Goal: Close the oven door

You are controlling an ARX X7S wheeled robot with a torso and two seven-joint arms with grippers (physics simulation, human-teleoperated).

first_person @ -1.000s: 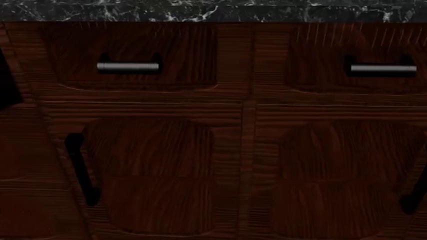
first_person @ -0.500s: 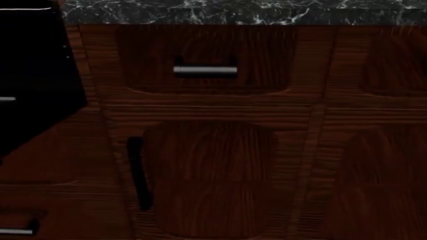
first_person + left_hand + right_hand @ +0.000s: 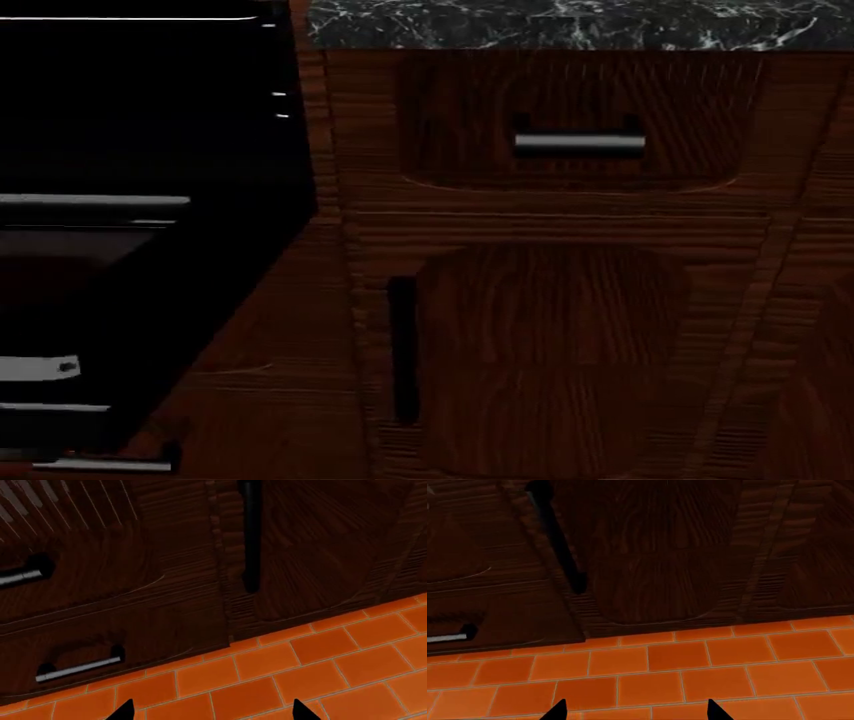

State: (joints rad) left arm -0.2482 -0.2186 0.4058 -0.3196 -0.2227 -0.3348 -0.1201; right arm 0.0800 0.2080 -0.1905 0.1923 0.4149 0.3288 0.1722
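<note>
While both my arms hang low over the orange tiled floor, only the two dark fingertips of each show at the edge of the wrist views. My left gripper has its tips spread well apart with nothing between them, and my right gripper is likewise parted and holds nothing.

From the left gripper outward, the tiles run to the foot of the red-brown wooden cabinets. Straight ahead stands a wooden cabinet door with a vertical black handle; beside that door are two wooden drawer fronts, one above the other, the lower one with a silver bar handle just above the floor and the upper one with a silver handle partly out of view. From the right gripper outward, the same tiles meet a cabinet door with a vertical black handle, and a drawer handle shows beside it, low down.

In the head view neither gripper appears. The wide black-framed oven door with its dark glossy glass pane lies to the left of the cabinet door with the black handle, swung down and open, with pale bars of the oven showing around it; exactly how far it is tilted I cannot tell. Above that cabinet door sits a wooden drawer front with a silver bar handle, and over it runs the dark marbled stone countertop.
</note>
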